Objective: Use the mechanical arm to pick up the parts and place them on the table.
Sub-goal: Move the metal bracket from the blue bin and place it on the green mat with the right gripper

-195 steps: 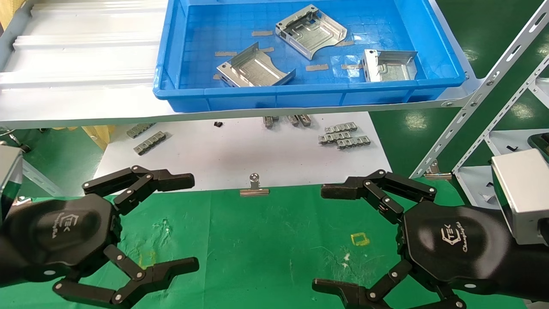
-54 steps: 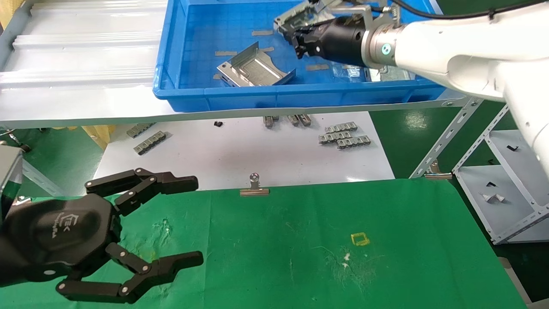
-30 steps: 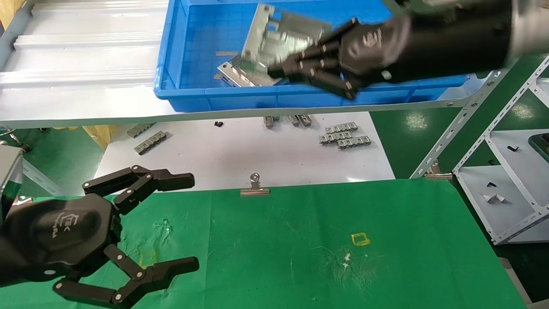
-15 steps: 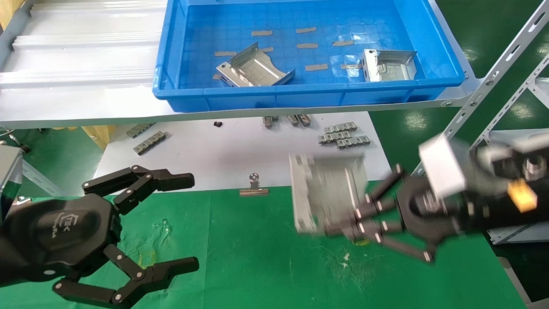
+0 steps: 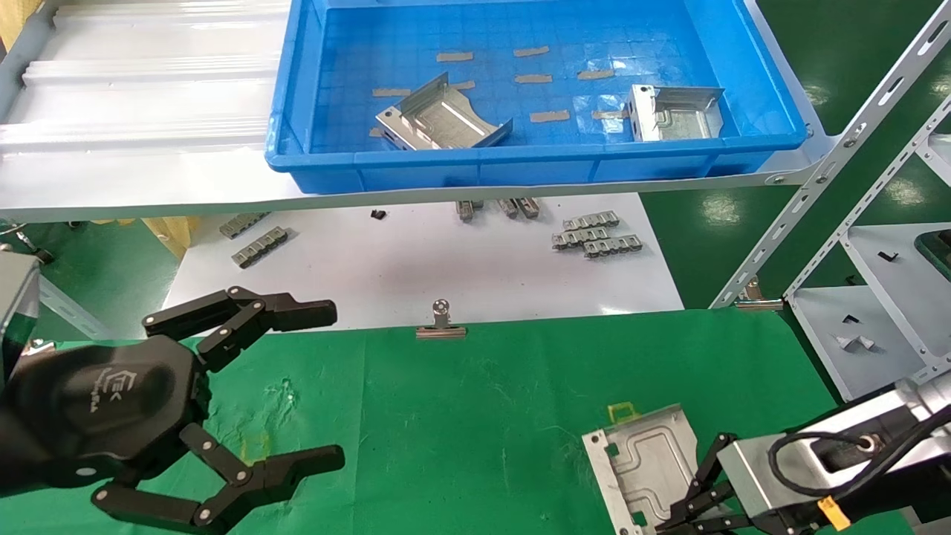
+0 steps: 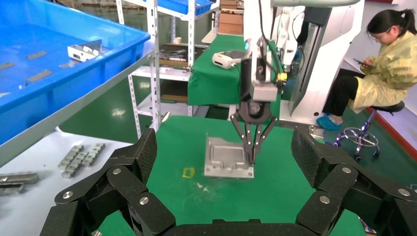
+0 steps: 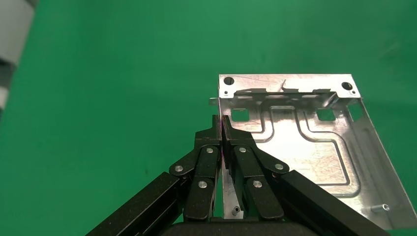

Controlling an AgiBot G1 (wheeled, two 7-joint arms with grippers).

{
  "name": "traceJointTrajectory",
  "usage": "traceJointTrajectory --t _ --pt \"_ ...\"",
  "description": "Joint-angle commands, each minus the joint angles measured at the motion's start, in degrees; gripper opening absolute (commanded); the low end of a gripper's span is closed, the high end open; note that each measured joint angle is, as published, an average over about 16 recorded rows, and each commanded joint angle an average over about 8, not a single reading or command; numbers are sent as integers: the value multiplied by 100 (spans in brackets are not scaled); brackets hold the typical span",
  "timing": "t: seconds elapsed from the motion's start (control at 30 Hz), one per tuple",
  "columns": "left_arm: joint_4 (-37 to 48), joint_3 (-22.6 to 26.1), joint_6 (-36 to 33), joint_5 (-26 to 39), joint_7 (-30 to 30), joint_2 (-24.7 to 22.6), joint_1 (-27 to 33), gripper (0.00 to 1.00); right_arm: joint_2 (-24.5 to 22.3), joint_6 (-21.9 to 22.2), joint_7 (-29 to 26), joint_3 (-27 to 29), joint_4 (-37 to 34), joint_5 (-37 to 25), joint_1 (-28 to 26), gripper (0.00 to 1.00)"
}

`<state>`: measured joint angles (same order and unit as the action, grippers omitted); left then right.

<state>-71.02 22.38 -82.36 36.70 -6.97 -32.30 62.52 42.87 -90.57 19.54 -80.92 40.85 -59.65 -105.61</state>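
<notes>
While its fingers stay pressed together on one upturned side flange, the right gripper (image 7: 222, 129) holds a silver part (image 5: 645, 462) low over the table (image 5: 461, 416), near the robot's right front corner of the green cloth, with the part's far edge just at the small yellow square outline (image 5: 621, 410). The left gripper (image 5: 245, 386) hangs parked over the near left of the cloth, its fingers spread wide and holding nothing.

Two more parts (image 5: 440, 121) wait in the blue bin (image 5: 520, 167) on the metal shelf (image 5: 134, 111) beyond, well apart from each other.

The risk here lies in the grip: the fingers pinch only a thin wall at one side, so the sheet could pivot or slip if it is let go while tilted, and it could clatter down, skid on the cloth or end up on a flange. A release near the cloth's edge could also send it off the table.

From the head view, the part is held in the air above the cloth. The left wrist view, looking across the table, shows the part (image 6: 227, 158) hanging several centimetres above the green surface, the right gripper (image 6: 254, 142) coming down from above. The right wrist view alone shows the pinch itself: both fingertips (image 7: 231, 135) meet on the flange, with the embossed channels of the part (image 7: 310, 147) facing up.
</notes>
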Motion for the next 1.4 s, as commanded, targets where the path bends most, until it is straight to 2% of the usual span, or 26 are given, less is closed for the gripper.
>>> traceJointTrajectory --t 0.03,0.33,0.8,0.87,1.07,1.13,1.4 --pt "0 0 0 0 0 0 0 100 126 25 311 -166 -285 -87 30 0" --pt "0 0 0 0 0 0 0 100 772 116 1430 -278 -1822 -140 128 0" --pt "0 0 0 0 0 0 0 100 1380 382 2221 -168 -3204 34 345 1" --pt "0 0 0 0 0 0 0 100 1437 423 2283 -125 -3320 98 409 11" --pt "0 0 0 0 0 0 0 100 1554 500 2425 -51 -3580 210 534 85" --pt "0 0 0 0 0 0 0 100 1582 515 2466 -47 -3639 214 546 100" --pt "0 0 0 0 0 0 0 100 1645 536 2649 -75 -3778 167 502 100"
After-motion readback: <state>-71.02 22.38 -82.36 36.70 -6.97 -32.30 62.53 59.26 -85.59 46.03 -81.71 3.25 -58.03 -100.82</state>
